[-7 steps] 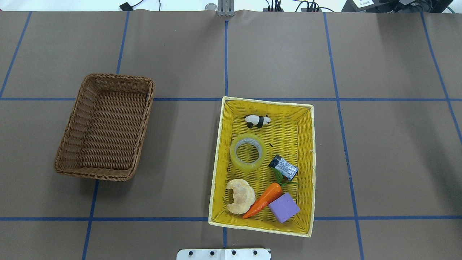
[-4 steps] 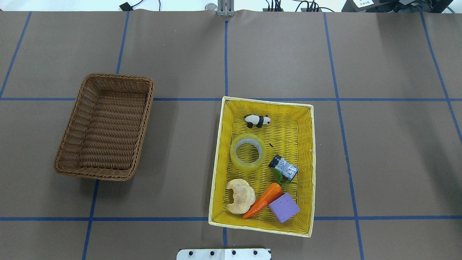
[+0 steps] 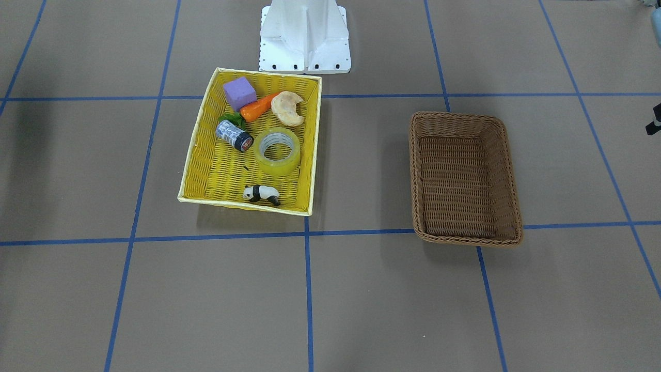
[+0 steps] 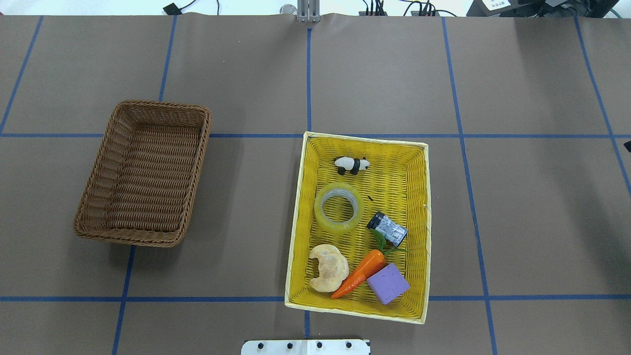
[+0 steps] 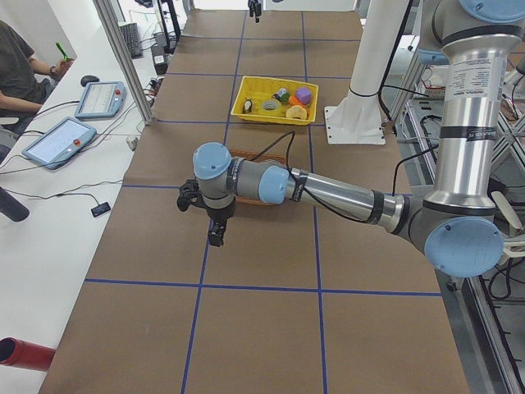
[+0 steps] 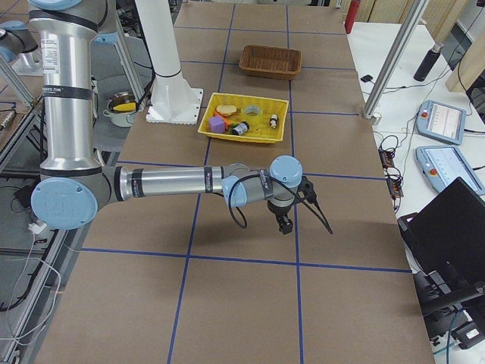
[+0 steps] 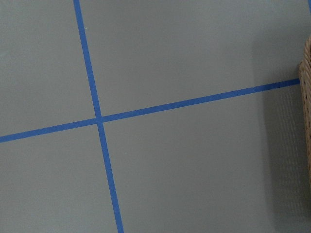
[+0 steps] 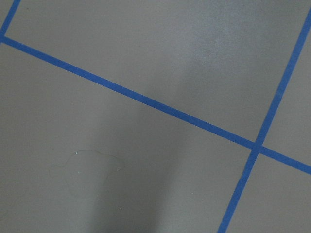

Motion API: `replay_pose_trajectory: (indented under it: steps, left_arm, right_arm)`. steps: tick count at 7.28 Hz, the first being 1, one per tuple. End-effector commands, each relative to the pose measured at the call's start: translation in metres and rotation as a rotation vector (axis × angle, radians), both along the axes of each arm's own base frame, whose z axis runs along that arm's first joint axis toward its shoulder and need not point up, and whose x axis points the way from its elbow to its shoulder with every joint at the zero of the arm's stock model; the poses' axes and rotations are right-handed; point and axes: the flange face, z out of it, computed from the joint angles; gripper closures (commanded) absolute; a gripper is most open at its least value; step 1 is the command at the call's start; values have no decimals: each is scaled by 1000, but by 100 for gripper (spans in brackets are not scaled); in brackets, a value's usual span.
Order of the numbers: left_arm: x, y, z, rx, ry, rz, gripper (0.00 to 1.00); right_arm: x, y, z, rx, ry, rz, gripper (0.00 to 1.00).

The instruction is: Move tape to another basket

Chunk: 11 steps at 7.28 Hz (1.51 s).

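The tape (image 4: 339, 207), a yellowish-green roll, lies flat in the middle of the yellow basket (image 4: 297, 222); it also shows in the front view (image 3: 279, 150). The brown wicker basket (image 4: 143, 172) stands to the left, with nothing in it, and also shows in the front view (image 3: 465, 178). My left gripper (image 5: 215, 236) hangs over bare table beyond the brown basket, far from the tape. My right gripper (image 6: 285, 224) hangs over bare table on the other side of the yellow basket. I cannot tell whether either is open or shut.
The yellow basket also holds a toy panda (image 4: 351, 164), a grey cylinder with a black cap (image 4: 387, 228), a carrot (image 4: 359, 273), a purple block (image 4: 388, 283) and a bread piece (image 4: 328, 267). The robot base (image 3: 304, 36) stands behind it. An operator (image 5: 16, 66) sits at the side.
A small dark part of the right arm has come into the overhead view at its right edge. The baskets and their contents have not moved.
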Motion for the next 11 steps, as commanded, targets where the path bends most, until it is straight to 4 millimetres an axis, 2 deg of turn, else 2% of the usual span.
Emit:
replay_pose_trajectory:
  steps: [1, 2, 3, 5, 6, 7, 8, 9, 10, 11]
  left_arm:
    - [0, 0, 0, 0, 1, 0, 2]
    - [0, 0, -1, 2, 3, 0, 2]
    - [2, 1, -5, 1, 30, 4, 2]
    - [2, 1, -6, 2, 32, 5, 2]
    - [2, 1, -6, 4, 32, 5, 2]
    - [2, 1, -6, 4, 32, 5, 2]
    - [3, 1, -6, 4, 32, 6, 2]
    - [2, 1, -6, 3, 34, 5, 2]
    - [2, 1, -7, 5, 32, 5, 2]
    - [3, 1, -6, 3, 34, 7, 2]
  right_arm:
    - [-35, 2, -58, 19, -51, -8, 0]
    - [-87, 8, -114, -60, -65, 53, 0]
    - [-126, 1, -170, -117, -94, 127, 0]
    - [-207, -1, -258, -264, -152, 256, 0]
    - [-249, 8, -297, -313, -184, 270, 0]
    - [-289, 23, -323, -319, -193, 263, 0]
    - [-331, 44, -340, -284, -187, 256, 1]
    - [-368, 65, -344, -239, -161, 249, 4]
    - [-399, 77, -332, -226, -122, 235, 9]
    - [-422, 79, -325, -226, -97, 219, 10]
